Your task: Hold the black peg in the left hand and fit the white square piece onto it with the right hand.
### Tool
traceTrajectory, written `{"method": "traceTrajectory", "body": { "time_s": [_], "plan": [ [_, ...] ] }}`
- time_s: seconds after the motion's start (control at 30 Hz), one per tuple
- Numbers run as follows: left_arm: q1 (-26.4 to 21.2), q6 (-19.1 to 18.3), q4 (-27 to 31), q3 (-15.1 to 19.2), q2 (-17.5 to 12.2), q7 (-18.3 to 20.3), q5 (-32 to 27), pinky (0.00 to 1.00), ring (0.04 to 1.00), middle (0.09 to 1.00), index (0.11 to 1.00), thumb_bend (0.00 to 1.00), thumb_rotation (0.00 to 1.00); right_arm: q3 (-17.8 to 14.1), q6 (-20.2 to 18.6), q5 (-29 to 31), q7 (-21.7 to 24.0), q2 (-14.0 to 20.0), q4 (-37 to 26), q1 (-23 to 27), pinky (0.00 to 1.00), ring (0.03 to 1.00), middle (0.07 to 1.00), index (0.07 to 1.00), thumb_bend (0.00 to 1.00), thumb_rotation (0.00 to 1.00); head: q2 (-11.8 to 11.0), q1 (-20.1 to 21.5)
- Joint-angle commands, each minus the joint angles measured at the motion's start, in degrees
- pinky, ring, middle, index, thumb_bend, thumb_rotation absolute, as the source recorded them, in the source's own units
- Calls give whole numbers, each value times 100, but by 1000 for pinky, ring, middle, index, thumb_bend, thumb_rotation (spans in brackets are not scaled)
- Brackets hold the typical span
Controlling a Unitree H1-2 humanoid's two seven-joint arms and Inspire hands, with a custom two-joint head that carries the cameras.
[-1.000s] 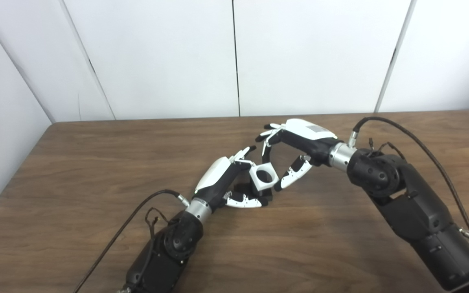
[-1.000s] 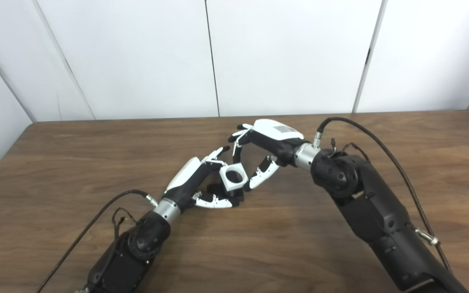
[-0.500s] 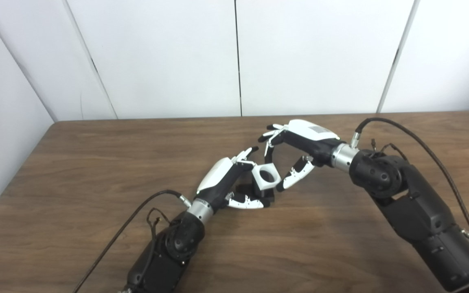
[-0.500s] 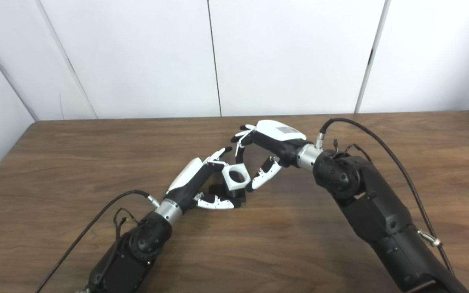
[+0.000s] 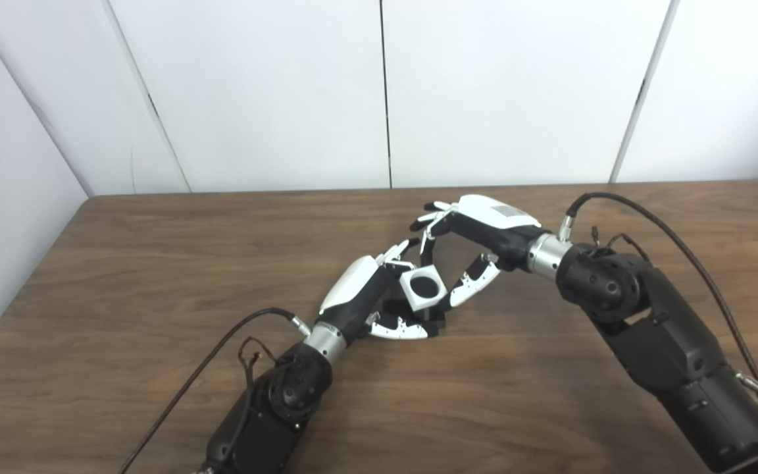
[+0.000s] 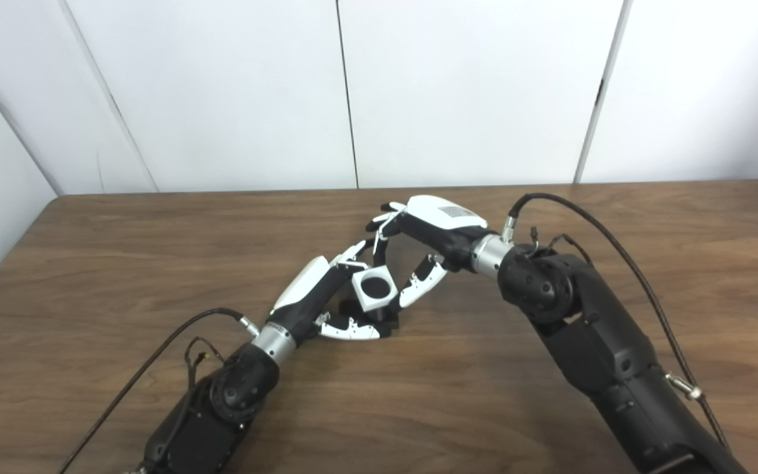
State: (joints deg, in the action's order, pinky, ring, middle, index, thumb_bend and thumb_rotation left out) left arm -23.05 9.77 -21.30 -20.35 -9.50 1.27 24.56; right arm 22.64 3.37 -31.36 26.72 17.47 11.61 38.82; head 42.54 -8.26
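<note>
Since a second ago your right hand [image 5: 468, 253] has slid a little left and toward you, and the white square piece [image 5: 422, 288] has come with it, tipping so its round hole now faces more upward and reads solid black. Your left hand [image 5: 379, 296] has barely shifted. The whole view also drifted slightly between the earlier frames, so treat small offsets with care.

You have plenty of bare table [image 5: 155, 263] on every side of the two hands: wide wood to the left out to the table's left edge, a broad strip behind up to the white wall panels [image 5: 254, 92], and open surface in front toward you. Each arm trails a black cable [image 5: 675, 230] off its wrist, the left one running down and left across the wood, the right one arching over the right forearm.

Your right hand is partly curled, its fingers [image 5: 426, 230] arching down from above at the piece's far corner and its thumb [image 5: 471, 288] pressing against the piece's right side, so it pinches the white piece between them. Your left hand lies low beneath and beside the piece, thumb stretched out along the table under it and fingers reaching up to the piece's upper-left corner. Something black sits under the piece inside that hand; you cannot tell how much of it is the black peg [image 5: 424, 287], nor how firmly the left hand grips it. The dark filling of the hole suggests the peg is in it.
</note>
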Motion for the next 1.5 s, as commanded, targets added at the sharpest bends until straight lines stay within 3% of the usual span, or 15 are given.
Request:
{"method": "traceTrajectory", "body": {
  "time_s": [0.0,0.53,0.7,0.73,0.77,0.83,0.97,1.47],
  "plan": [
    [-26,-99,-80,-99,-9,152,179,1000,1000,1000,493,523,74,27,178,22,-57,-76,-167,340,1000,978,865,481,521,144,11,-10],
    [-16,-120,-65,-83,-15,127,181,1000,1000,1000,492,523,74,149,175,-36,126,7,-235,442,1000,977,864,481,521,144,34,13],
    [1,-110,-44,-73,-40,160,148,1000,1000,1000,492,523,74,274,-214,-251,506,138,-370,487,1000,984,882,493,519,150,32,22],
    [4,-137,-20,-73,-43,180,145,1000,1000,1000,492,523,73,296,-340,-312,604,168,-415,498,1000,994,936,747,741,277,34,19],
    [5,-151,-6,-71,-44,194,139,1000,1000,1000,492,523,73,309,-464,-364,683,193,-452,504,1000,997,966,871,840,337,37,19],
    [5,-164,10,-69,-51,214,135,1000,1000,1000,492,523,73,303,-618,-420,760,229,-487,506,992,1000,992,967,955,394,34,47],
    [0,-169,0,-62,-50,202,153,1000,1000,1000,492,523,73,256,-656,-423,806,291,-467,500,987,1000,1000,999,1000,440,33,65],
    [-4,-134,-19,-19,-47,228,139,1000,1000,1000,492,523,72,221,-789,-419,909,382,-476,476,1000,1000,1000,1000,1000,448,60,79]
  ]
}}
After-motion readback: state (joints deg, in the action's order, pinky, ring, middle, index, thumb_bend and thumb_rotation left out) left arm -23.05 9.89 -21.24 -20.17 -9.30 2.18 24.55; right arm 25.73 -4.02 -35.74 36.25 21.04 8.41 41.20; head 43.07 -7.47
